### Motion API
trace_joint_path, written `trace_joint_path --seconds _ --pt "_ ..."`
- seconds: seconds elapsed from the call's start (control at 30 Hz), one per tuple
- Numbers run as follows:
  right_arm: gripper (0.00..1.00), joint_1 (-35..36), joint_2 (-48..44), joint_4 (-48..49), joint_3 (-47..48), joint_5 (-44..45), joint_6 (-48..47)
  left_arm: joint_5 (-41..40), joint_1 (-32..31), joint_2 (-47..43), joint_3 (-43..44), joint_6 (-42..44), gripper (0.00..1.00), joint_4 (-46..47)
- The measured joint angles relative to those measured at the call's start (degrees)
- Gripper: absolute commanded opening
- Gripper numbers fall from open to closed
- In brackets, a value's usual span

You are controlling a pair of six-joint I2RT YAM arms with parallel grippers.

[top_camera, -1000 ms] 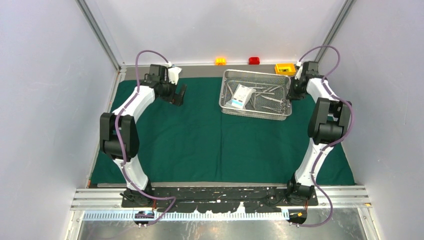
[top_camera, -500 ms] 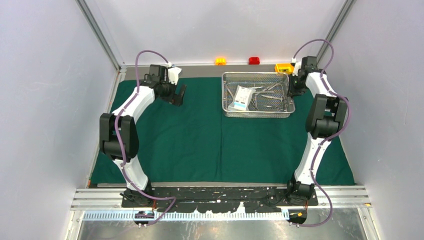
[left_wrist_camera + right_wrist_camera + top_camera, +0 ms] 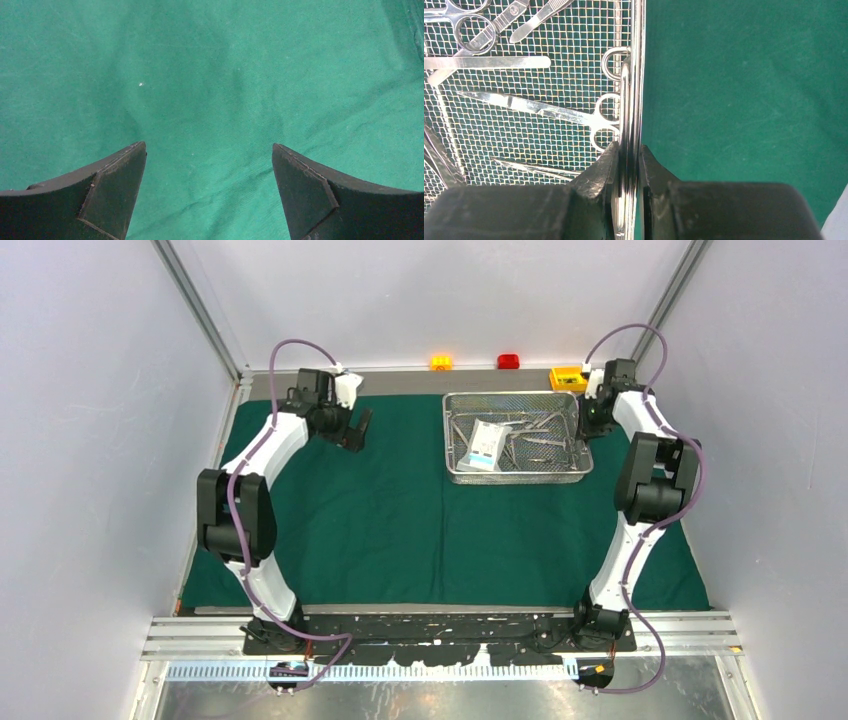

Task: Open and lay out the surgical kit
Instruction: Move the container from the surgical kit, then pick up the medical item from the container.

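Our right claw is clenched on the right rim of the wire-mesh tray at the far right of the green drape, our left claw hangs released over bare cloth, and from overhead we cannot separate the steel instruments tangled beside the white pouch.

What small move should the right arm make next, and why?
Probably open the right gripper and lift off the tray rim: the tray lies flat on the drape, and the pouch and instruments inside are not yet laid out.
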Motion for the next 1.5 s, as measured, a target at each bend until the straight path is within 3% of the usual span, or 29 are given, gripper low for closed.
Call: trace_joint_path --seconds 0.17,0.57,0.63,0.77,0.83,1.1,1.5 --pt "0.02 -0.04 -1.75 0.04 -2.51 0.17 -0.09 -0.11 0.00 -0.35 0.00 0.04 0.99 0.00" --pt "0.24 0.00 -3.76 0.85 -5.14 2.32 1.99 -2.10 0.00 -0.55 -0.09 0.04 1.00 0.00" --pt "0.32 -0.02 -4.44 0.59 -5.81 2.86 2.67 -2.93 0.00 -0.68 -0.09 0.04 1.00 0.02" --pt "0.58 0.00 -7.61 0.28 -7.69 3.48 4.39 -5.05 0.00 -0.85 -0.09 0.09 1.00 -0.02" --pt "0.65 0.00 -9.75 0.52 -8.00 3.48 5.16 -5.99 0.00 -0.85 -0.07 0.04 1.00 0.00" --pt "0.66 2.54 -13.68 5.18 -6.25 1.64 5.90 -7.78 0.02 -0.85 0.17 -0.48 1.00 0.00" --pt "0.70 20.41 -7.67 7.69 -5.68 -6.43 11.93 -2.67 1.27 -1.33 1.99 -3.04 1.00 -2.36"
